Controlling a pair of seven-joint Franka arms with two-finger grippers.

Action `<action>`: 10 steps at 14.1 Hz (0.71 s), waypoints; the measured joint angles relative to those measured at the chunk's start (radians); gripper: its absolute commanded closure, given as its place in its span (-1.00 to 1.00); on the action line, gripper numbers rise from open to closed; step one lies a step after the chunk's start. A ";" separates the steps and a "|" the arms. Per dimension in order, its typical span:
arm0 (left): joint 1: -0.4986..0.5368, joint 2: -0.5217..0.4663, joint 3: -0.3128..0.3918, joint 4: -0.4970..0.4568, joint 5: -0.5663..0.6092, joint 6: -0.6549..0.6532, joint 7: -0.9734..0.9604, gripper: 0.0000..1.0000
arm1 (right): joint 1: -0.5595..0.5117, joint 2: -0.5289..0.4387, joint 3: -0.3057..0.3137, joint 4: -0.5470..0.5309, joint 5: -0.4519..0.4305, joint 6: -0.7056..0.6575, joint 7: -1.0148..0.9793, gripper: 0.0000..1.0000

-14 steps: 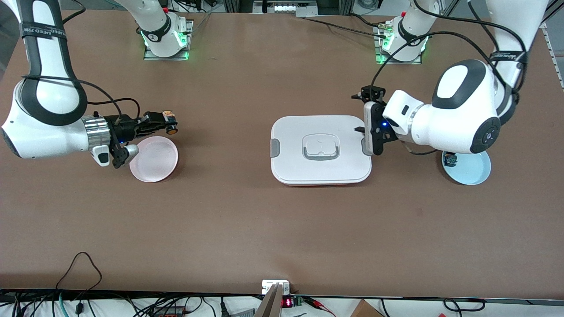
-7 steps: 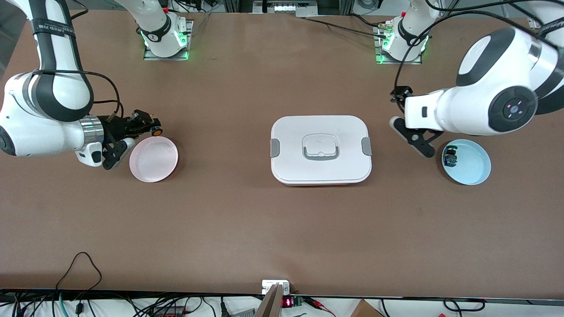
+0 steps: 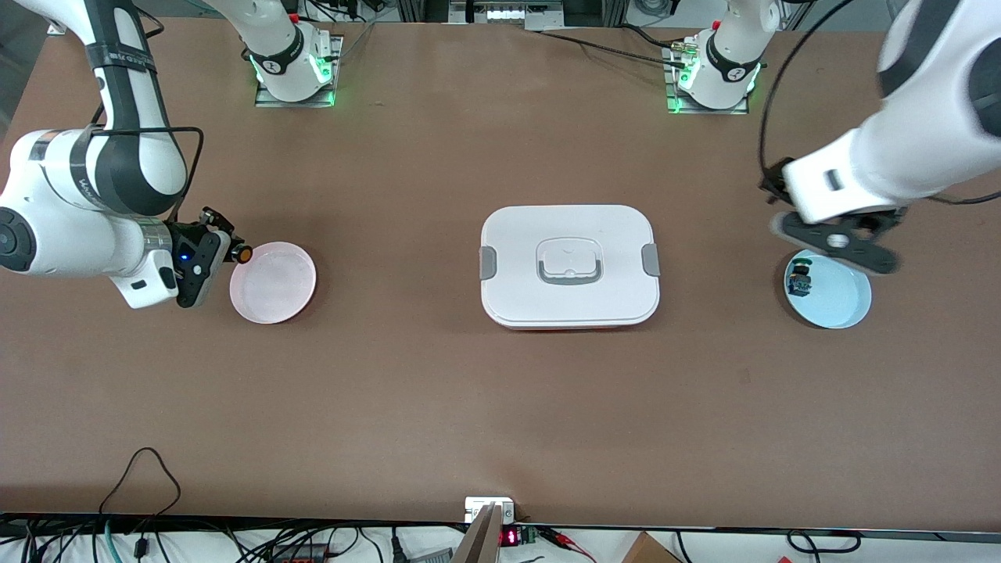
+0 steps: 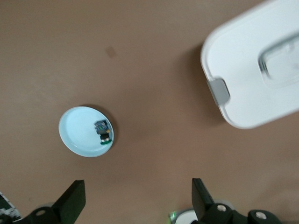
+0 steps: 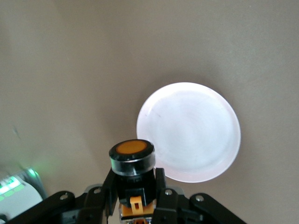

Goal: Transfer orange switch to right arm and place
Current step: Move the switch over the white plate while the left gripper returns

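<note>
The handover is done and the placing step is in hand. The right gripper (image 3: 227,249) has its jaws clamped on the orange switch (image 3: 243,253), orange cap pointing outward, and hangs just beside the rim of the pink dish (image 3: 273,282) at the right arm's end of the surface. In the right wrist view the orange switch (image 5: 132,161) sits just off the dish's edge, not over its middle.

The next move likely calls for carrying the switch over the dish's centre, lowering it, then parting the jaws.

The left gripper (image 3: 835,242) has its jaws wide and empty, over the rim of the blue dish (image 3: 841,301), which holds a small black-and-blue part (image 3: 799,280).

Half a second ago the right gripper was over bare surface, farther from the front camera than the pink dish; it has since come down beside the rim. The left arm has drawn back from the white lidded box (image 3: 569,266).
</note>
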 measured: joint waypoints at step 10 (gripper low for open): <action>-0.282 -0.376 0.524 -0.482 -0.215 0.250 -0.099 -1.00 | 0.009 0.015 0.002 -0.205 -0.048 0.395 -0.232 0.99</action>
